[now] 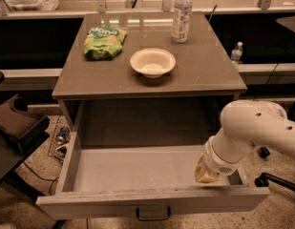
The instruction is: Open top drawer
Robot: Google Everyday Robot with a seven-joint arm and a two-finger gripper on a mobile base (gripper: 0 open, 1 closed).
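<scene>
The top drawer [137, 173] is a wide, deep grey drawer under the tabletop. It stands pulled far out toward the camera, and its inside is empty. A small black bar handle [153, 214] sits at the centre of its front panel [89, 206]. My white arm comes in from the right. My gripper [206, 175] reaches down inside the drawer's right end, just behind the front panel. The fingers show below the arm's wrist.
On the grey tabletop [209, 70] lie a green snack bag [104, 42], a white bowl [152, 62] and a water bottle [182, 14]. A dark chair [13, 123] stands at the left. A wire basket [61, 137] sits on the floor by the drawer's left side.
</scene>
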